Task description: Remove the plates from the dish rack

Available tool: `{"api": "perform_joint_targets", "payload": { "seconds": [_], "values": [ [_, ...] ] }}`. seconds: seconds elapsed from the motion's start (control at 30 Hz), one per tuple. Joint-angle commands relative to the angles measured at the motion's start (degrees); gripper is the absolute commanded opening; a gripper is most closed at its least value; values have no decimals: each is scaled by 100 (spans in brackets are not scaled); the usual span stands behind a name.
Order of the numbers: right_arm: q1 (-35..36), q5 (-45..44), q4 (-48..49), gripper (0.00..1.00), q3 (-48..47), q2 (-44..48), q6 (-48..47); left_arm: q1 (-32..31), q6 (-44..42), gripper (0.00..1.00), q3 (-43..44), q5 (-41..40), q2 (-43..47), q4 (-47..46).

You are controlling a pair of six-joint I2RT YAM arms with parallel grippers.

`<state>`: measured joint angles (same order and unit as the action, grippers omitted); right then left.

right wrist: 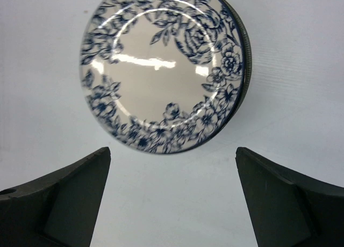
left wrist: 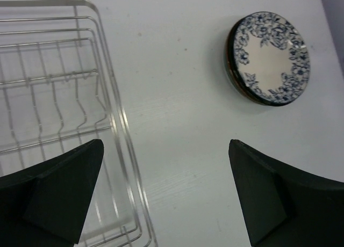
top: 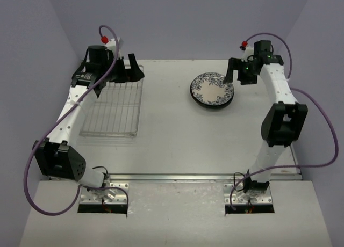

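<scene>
The silver wire dish rack (top: 114,103) lies on the left of the table with no plate in it; it also shows in the left wrist view (left wrist: 59,96). The plates stand in one stack (top: 212,89) at the back right, topped by a white plate with a dark blue floral rim (right wrist: 161,70), also seen in the left wrist view (left wrist: 271,56). The lower plates are hidden but for their dark edges. My left gripper (top: 124,66) is open and empty over the rack's far right corner (left wrist: 166,196). My right gripper (top: 240,72) is open and empty just right of the stack (right wrist: 173,196).
Pale walls close in the table at the back and both sides. A metal rail (top: 183,177) runs along the near edge between the arm bases. Purple cables (top: 317,166) loop off both arms.
</scene>
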<state>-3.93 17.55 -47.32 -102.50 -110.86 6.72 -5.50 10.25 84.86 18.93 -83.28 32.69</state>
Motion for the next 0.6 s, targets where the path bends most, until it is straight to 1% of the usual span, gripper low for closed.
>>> {"api": "perform_joint_targets", "payload": {
  "seconds": [0.0, 0.1, 0.17, 0.23, 0.33, 0.47, 0.57],
  "values": [
    [7, 647, 472, 99, 841, 1722, -267, 49, -905, 100, -536, -1152, 721, -43],
    [7, 906, 1106, 99, 2044, 3128, -186, 49, -1345, 100, -1257, -1664, 1310, -269],
    [7, 857, 1461, 99, 3087, 3761, -108, 49, -1466, 100, -1923, -1924, 1674, -408],
    [7, 689, 1826, 99, 3888, 4454, -32, 49, -1479, 100, -2382, -2208, 2008, -508],
    [2, 471, 2181, 99, 4832, 5327, -1, 49, -1531, 100, -2834, -2462, 2464, -612],
    [6, 276, 2333, 99, 5444, 6029, -13, 49, -1604, 100, -3054, -2491, 2903, -702],
    [4, 187, 2332, 99, 5534, 6208, -28, 49, -1605, 100, -3052, -2414, 2951, -724]
  ]
}}
